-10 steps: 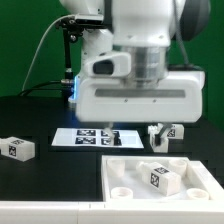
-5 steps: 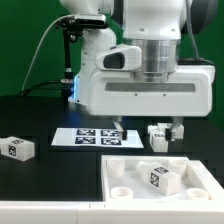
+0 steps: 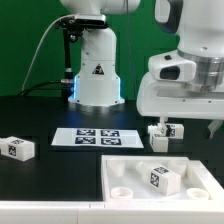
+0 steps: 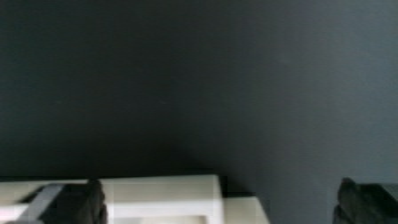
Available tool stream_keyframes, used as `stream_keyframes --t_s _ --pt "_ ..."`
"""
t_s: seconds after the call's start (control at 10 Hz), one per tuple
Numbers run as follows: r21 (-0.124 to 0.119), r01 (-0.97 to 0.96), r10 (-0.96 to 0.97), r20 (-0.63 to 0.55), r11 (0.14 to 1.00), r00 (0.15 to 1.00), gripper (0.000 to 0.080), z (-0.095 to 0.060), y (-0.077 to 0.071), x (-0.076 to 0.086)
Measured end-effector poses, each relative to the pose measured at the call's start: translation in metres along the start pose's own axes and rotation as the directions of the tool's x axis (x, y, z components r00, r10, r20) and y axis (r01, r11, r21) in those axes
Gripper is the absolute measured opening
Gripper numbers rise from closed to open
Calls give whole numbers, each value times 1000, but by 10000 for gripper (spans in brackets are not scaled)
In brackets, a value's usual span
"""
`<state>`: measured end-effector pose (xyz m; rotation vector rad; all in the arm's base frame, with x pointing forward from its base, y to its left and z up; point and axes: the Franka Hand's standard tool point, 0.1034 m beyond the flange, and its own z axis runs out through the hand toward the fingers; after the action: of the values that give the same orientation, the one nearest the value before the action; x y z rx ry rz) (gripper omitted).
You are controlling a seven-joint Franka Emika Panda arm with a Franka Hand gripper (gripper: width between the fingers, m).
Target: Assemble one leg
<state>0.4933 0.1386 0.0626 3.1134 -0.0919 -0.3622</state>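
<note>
Inside the spread pincer (image 4: 221, 198), nothing lies between the fingers.

The arm (image 3: 188, 82) is glossy white with rounded casings, a blue-lit base (image 3: 95, 60) bearing a triangular sticker (image 3: 97, 71), and black fingers (image 4: 63, 205).

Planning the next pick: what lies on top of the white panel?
One tagged white leg lies on the panel, among round sockets; the surface beneath it is hidden.
</note>
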Motion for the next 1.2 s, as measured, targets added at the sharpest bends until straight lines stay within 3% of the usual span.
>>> stream_keyframes --t_s 0.1,0.3,0.4,0.5,0.6,0.7,0.8,0.9,1.0,1.2 --pt "-6 0 1 30 1000 1000 649 1 0 1" --pt "-31 -20 26 190 999 982 649 8 5 -15" --pt "-37 -25 32 204 999 979 649 16 -4 -19" --pt "-63 -36 55 331 997 942 649 21 -5 -38" --pt "-68 -54 78 428 996 900 649 20 -3 -40" --pt "-71 -59 84 449 996 890 649 23 -1 -34" --pt "-85 -55 91 510 995 855 649 24 2 -39" --pt "-77 -48 83 568 996 819 649 28 8 -40" --pt "-44 -60 75 605 997 793 649 34 17 -38" --pt "-17 -133 112 651 991 751 649 45 15 -53"
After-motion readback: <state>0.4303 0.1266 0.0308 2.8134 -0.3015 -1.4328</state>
